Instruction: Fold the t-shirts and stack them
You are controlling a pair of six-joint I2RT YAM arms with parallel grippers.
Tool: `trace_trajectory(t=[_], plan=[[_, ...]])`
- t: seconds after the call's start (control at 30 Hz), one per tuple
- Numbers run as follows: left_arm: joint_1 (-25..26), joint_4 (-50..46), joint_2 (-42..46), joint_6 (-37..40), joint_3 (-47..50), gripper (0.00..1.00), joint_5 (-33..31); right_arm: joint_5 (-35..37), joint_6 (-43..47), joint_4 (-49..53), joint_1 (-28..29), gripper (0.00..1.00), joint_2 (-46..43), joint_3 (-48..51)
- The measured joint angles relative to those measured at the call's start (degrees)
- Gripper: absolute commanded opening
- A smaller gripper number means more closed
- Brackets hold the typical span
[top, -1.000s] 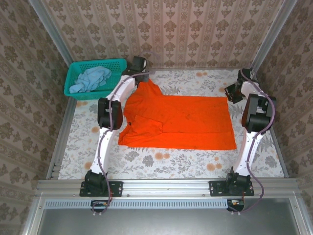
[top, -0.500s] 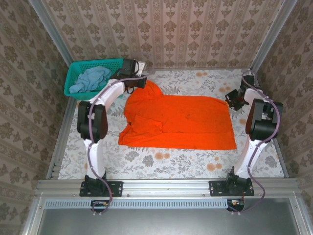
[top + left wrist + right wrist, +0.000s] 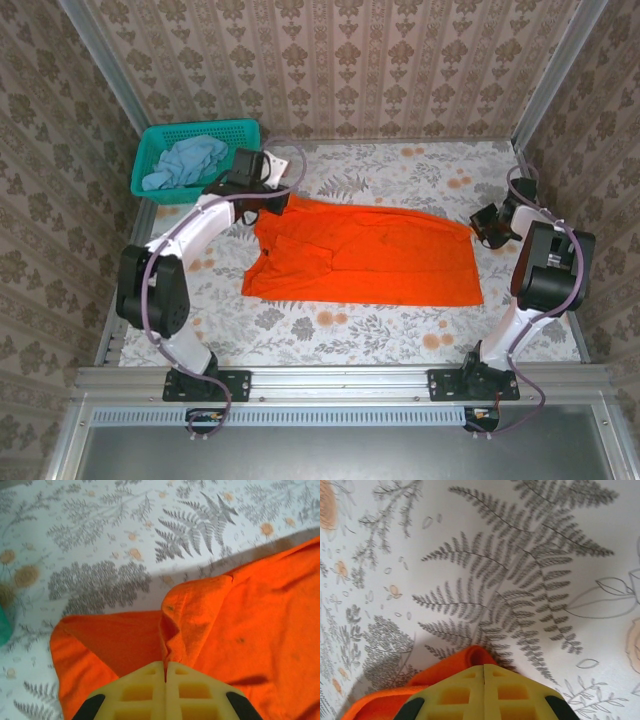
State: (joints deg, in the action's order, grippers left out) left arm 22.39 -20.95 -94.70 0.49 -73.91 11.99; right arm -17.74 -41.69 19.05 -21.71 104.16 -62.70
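The bright orange t-shirt lies spread across the middle of the table, its far edge lifted at both ends. My left gripper is shut on the shirt's far left corner, where a bunched fold of orange cloth rises from between the yellow fingertips. My right gripper is shut on the far right corner, a small curl of orange cloth showing just past its fingertips. The pale blue t-shirt sits crumpled in the teal basket at the back left.
The floral tablecloth shows bare behind the shirt. Patterned walls close in at the back and both sides. A metal rail runs along the near edge at the arm bases.
Both grippers have pulled the shirt's far edge toward the near side. The left gripper rose with the shirt; the far left corner has lifted higher.
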Motion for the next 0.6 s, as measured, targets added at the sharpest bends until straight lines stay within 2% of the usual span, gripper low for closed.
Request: trace_trajectory(t=[0.17, 0.33, 0.43, 0.6], plan=[[0.1, -1.5, 4.9, 0.0, 4.0, 0.0, -1.0, -1.0, -0.1, -0.9, -0.4, 0.0, 0.0, 0.5], [0.0, -2.9, 6.2, -0.3, 4.9, 0.0, -2.8, -2.7, -1.5, -1.7, -0.4, 0.0, 0.0, 0.1], [-0.4, -3.8, 4.4, -0.5, 3.0, 0.0, -3.1, -3.3, -2.2, -0.9, -0.1, 0.0, 0.0, -2.6], [-0.8, -3.8, -3.9, -0.5, -7.4, 0.0, -3.3, -3.7, -3.2, 0.3, 1.1, 0.0, 3.2, -13.3]])
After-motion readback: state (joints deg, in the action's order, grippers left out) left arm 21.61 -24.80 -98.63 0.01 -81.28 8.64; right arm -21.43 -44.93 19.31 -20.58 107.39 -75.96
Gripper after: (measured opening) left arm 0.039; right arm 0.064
